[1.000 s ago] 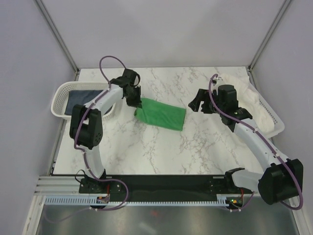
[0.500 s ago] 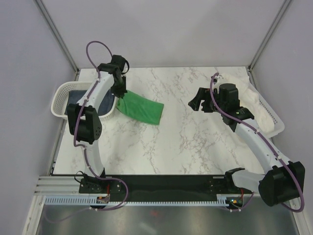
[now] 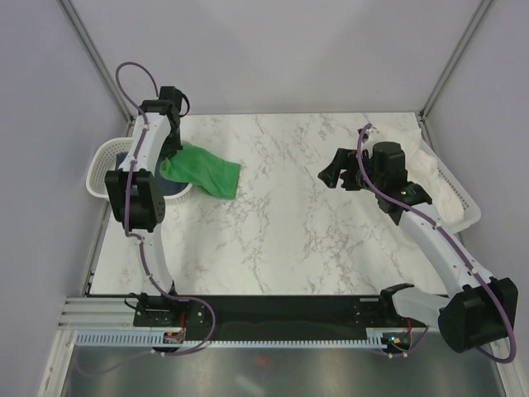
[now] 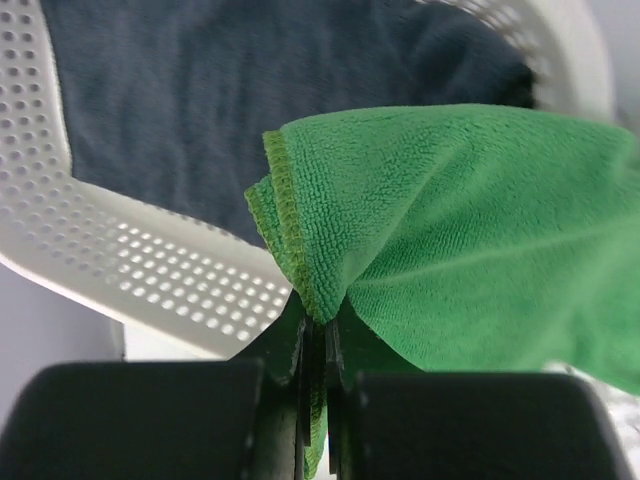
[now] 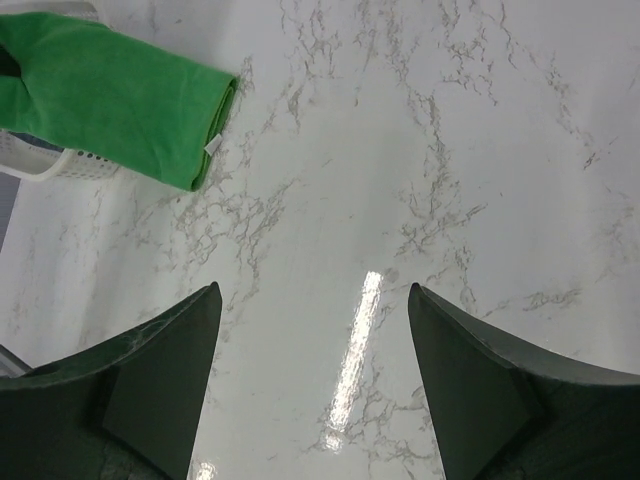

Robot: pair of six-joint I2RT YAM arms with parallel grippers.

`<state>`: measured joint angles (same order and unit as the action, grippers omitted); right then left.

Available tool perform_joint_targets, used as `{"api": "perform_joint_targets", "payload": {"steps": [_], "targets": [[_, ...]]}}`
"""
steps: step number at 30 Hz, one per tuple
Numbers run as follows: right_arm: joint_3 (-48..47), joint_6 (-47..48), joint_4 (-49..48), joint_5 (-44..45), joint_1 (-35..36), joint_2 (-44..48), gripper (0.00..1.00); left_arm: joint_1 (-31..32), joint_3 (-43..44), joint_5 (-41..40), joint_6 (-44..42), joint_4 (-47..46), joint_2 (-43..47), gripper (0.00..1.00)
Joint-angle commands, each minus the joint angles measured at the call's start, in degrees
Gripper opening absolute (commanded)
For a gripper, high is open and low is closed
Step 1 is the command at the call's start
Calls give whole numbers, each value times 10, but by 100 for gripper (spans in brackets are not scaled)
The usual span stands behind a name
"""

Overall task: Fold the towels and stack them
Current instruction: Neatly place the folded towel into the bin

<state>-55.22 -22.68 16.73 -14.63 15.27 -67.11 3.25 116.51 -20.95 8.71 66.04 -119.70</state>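
Observation:
The folded green towel (image 3: 205, 169) hangs from my left gripper (image 3: 169, 159), which is shut on one corner (image 4: 318, 300). That corner is lifted over the rim of the left white basket (image 3: 101, 159), and the rest trails onto the marble to the right. Under it, the navy towel (image 4: 200, 100) lies flat inside this basket. My right gripper (image 3: 334, 175) hovers open over bare marble at mid-right, with nothing between its fingers (image 5: 312, 290); the green towel (image 5: 110, 95) is far off to its upper left. The white towel (image 3: 420, 159) is bunched in the right basket (image 3: 468, 217).
The two perforated baskets stand at the table's left and right edges. Metal frame posts rise at the back corners. The marble table (image 3: 273, 223) stretches between the arms.
My left arm has swung left and back, dragging the green towel from the table's middle to the left basket's rim. The right arm has stayed still and open.

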Motion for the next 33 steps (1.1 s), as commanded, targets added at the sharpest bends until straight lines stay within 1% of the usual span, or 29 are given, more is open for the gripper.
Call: {"api": "perform_joint_targets", "payload": {"steps": [1, 6, 7, 10, 20, 24, 27, 33], "targets": [[9, -10, -29, -16, -1, 32, 84, -20, 34, -73, -47, -21, -22, 2], [13, -23, -52, -46, -1, 30, 84, -31, 43, -94, -77, -57, -36, 2], [11, -22, -52, -50, -1, 30, 84, -51, 41, -94, -77, -59, -39, 2], [7, -23, -50, -57, 2, 35, 84, -68, 43, -100, -81, -66, -51, 2], [0, -6, -29, -33, 48, 44, 84, -108, 69, -110, -84, -88, -94, 2], [-2, -3, -23, -29, 51, 44, 84, -117, 80, -124, -84, -95, -119, 2], [-4, 4, -16, -20, 52, 42, 84, -129, 82, -109, -75, -100, -128, 2], [-3, 4, -14, -12, 52, 36, 84, -144, 94, -111, -71, -101, -155, 2]]}}
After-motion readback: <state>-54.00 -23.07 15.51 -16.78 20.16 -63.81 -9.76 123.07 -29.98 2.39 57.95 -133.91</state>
